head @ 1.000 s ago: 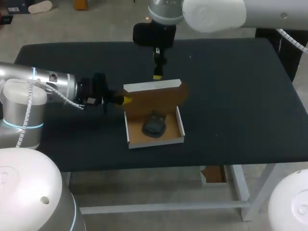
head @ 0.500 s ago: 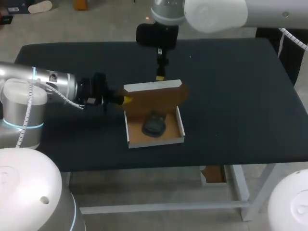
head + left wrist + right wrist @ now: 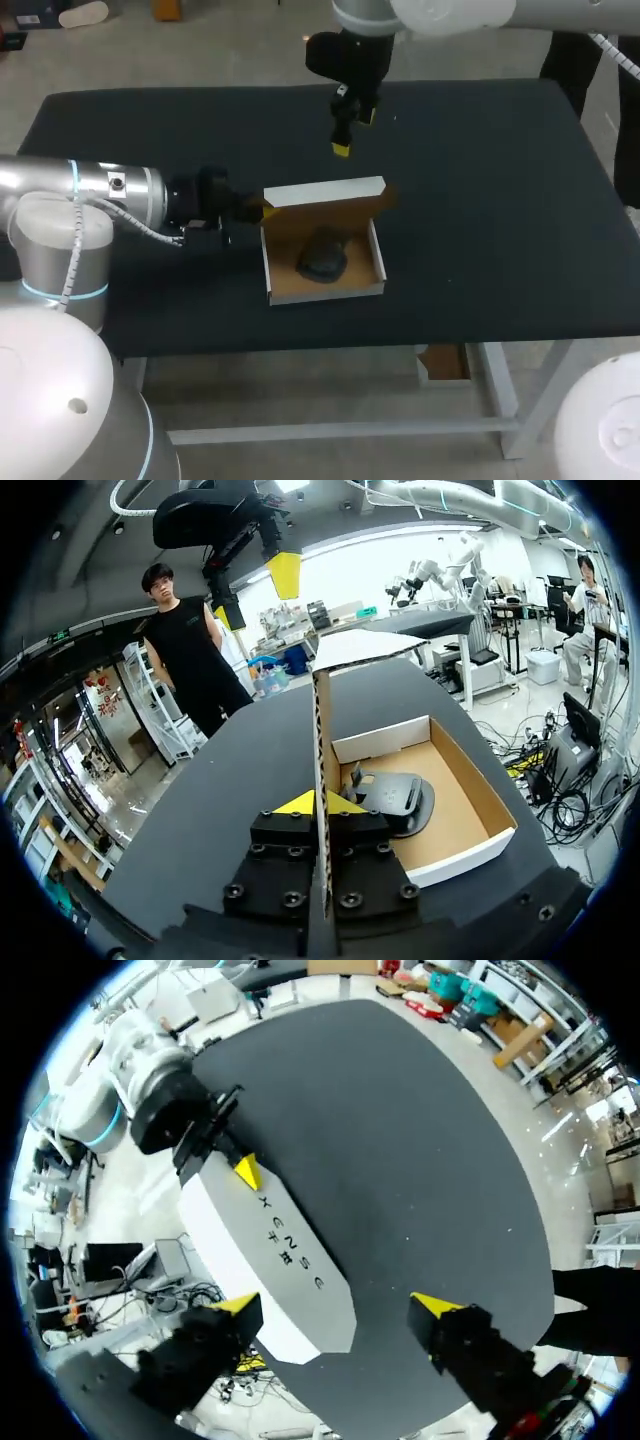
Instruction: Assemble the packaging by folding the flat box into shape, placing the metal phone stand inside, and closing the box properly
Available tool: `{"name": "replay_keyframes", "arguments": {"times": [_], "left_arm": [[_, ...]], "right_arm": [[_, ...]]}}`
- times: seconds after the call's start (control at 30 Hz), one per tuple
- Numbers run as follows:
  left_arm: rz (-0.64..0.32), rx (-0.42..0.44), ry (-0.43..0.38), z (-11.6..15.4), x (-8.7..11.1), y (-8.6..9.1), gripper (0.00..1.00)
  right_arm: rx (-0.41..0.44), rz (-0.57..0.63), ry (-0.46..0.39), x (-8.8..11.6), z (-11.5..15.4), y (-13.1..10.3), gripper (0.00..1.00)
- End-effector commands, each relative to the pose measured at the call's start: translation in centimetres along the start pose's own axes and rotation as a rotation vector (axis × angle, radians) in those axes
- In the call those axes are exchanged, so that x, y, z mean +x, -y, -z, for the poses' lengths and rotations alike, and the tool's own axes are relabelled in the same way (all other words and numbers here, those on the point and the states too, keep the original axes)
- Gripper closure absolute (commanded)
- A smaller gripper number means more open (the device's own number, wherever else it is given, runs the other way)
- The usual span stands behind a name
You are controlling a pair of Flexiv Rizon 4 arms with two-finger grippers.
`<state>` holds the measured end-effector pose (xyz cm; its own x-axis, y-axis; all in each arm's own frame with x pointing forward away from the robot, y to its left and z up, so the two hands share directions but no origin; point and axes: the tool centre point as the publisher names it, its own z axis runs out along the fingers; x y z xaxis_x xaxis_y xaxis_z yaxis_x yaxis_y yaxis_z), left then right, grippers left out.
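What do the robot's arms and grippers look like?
The left arm and right arm are fat round tubes, white and silver, with curly white cables. The left has a glowing blue ring. The left gripper and right gripper are black with yellow tips.

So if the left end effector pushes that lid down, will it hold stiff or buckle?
Probably stiff enough: the lid stands straight in the left end effector, with no sag. It is thin cardboard, so likely light and apt to bend if pushed off-centre. The phone stand sits low, so it likely won't block it.
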<state>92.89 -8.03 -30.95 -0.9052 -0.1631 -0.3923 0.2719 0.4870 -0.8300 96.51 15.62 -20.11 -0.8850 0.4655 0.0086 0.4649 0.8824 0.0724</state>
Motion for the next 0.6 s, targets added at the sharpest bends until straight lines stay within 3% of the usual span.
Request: {"name": "replay_keyframes", "arguments": {"times": [0.03, 0.33, 0.6], "left_arm": [[-0.018, -0.011, 0.045, -0.2, 0.5, -0.1, 1.00], [-0.090, -0.003, 0.064, -0.2, 0.0, -1.0, 1.00], [-0.127, 0.083, 0.058, 0.0, 0.0, -1.8, 1.00]], "right_arm": [[0.021, -0.030, -0.021, -0.2, 0.0, -0.2, 0.00], [0.030, -0.099, -0.053, 0.1, 0.3, 0.4, 0.00], [0.036, -0.137, -0.068, 0.5, 0.3, 1.0, 0.00]]}}
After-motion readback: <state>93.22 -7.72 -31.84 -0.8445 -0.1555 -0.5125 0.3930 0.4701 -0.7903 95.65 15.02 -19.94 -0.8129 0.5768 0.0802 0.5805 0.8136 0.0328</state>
